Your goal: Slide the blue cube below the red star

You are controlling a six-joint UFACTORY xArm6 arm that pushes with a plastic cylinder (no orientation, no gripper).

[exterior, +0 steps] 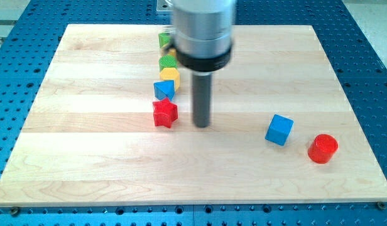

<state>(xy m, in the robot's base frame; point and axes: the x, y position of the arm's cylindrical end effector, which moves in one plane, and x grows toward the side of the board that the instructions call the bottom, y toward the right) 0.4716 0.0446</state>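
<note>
The blue cube [279,130] lies on the wooden board at the view's right, lower half. The red star [164,113] lies near the board's middle, left of centre. My tip [201,125] is on the board just right of the red star, a small gap apart, and well to the left of the blue cube. The rod hangs down from a large grey cylinder at the view's top.
A red cylinder [323,149] lies right of and below the blue cube. Above the red star a column runs up: a blue triangular block [163,90], a yellow block [170,75], a green block [167,61], and another green block [164,39], partly hidden by the arm.
</note>
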